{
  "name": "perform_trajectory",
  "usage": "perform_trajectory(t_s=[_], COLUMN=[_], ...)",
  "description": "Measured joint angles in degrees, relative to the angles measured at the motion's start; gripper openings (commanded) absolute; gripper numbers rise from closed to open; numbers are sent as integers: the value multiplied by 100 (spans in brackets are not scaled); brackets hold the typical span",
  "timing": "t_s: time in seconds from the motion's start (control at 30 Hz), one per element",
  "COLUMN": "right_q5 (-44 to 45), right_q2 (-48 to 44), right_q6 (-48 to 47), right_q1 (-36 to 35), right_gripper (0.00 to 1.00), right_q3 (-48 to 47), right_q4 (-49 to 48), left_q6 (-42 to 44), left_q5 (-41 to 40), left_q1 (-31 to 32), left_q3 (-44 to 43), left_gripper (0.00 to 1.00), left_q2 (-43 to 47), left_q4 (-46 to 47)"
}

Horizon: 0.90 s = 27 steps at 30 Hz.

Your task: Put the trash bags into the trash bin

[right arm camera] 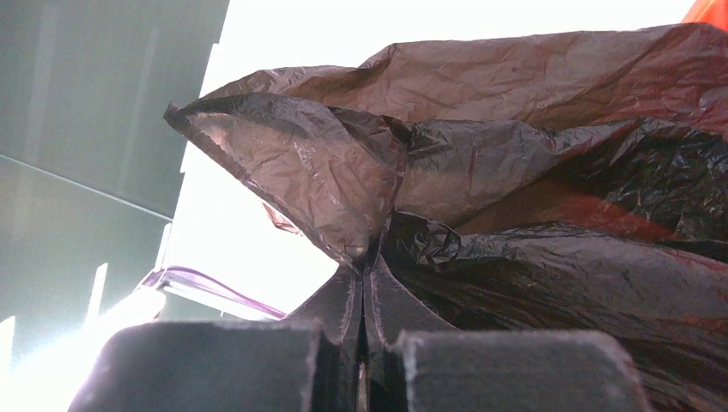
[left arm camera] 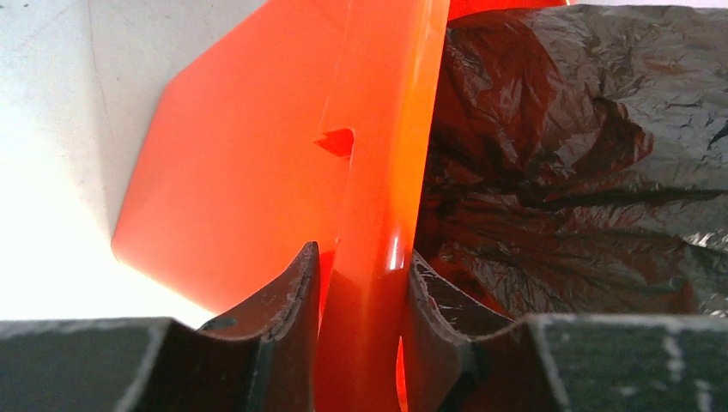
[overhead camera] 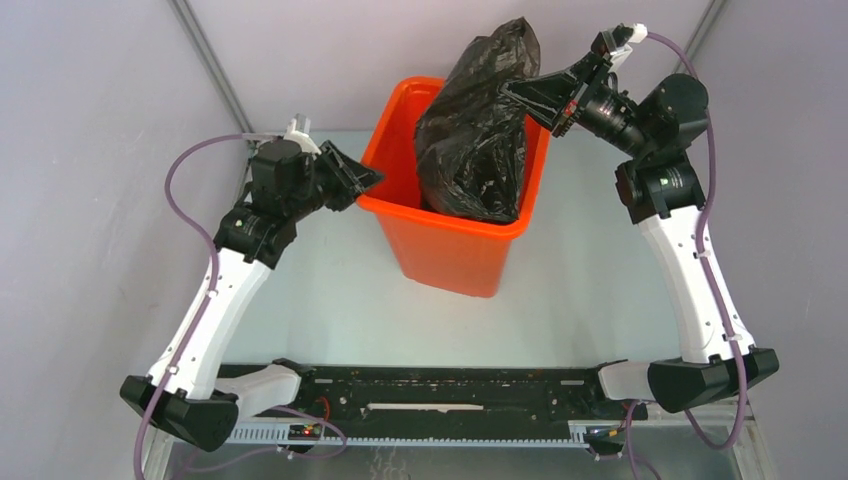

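In the middle of the pale desk (overhead camera: 590, 290), between the two arms, stands the orange trash bin (overhead camera: 450, 240), its open mouth facing up. The black trash bag (overhead camera: 475, 130) sits partly inside it: the lower bulk fills the right half of the opening and rests against the right and near walls, while the crumpled upper part rises well above the rim at the far side. The right hand (overhead camera: 510, 90) reaches in from the right above the bin's far right corner and is pinched closed on a fold of the bag's film near its top. In the right wrist view the two fingers (right arm camera: 339, 305) meet with thin plastic squeezed between them, and the glossy, slightly see-through film spreads away to the right. The left hand (overhead camera: 365, 180) is at the bin's left rim. In the left wrist view its jaws are partly closed on that wall, one finger outside against the orange side and the other inside, both touching the plastic, so it has hold of the bin. Wrinkled black film lies just beyond the inner finger.
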<state>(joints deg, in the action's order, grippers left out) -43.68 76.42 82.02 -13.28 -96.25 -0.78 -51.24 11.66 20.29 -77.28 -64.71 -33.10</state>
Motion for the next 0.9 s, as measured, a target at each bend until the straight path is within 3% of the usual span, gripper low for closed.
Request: perform_trajectory(t_s=[0.13,0.27,0.33,0.43,0.57,0.73,0.8,0.9], right_q5=[59,109,116,140,181,192,203,205], right_q2=[-2,-22,-37,-46,-85,-87,-79,-33], right_q6=[-103,-181,-208,-238,-240,-203,-201,-203], right_q1=[-96,-155,-160,-144,-70,-26,-35,-74], right_gripper=[0,0,0,0,0,0,0,0], right_q3=[0,59,120,151,181,181,181,177], right_q4=[133,278,321,376,444,433,428,407], left_q6=[-201,-533,-525,-293,225,800,984,1355], left_q5=[-68,87,90,-175,-863,-1025,-1001,-1095], left_q1=[-2,31,44,46,44,199,673,1921], left_q3=[63,68,61,-109,-1047,-1738,-1799,-2173], left_gripper=[55,75,96,97,93,96,97,97], left_q2=[0,11,61,175,201,669,824,820], left_q4=[136,87,-63,-662,-1637,-1589,-1342,-951])
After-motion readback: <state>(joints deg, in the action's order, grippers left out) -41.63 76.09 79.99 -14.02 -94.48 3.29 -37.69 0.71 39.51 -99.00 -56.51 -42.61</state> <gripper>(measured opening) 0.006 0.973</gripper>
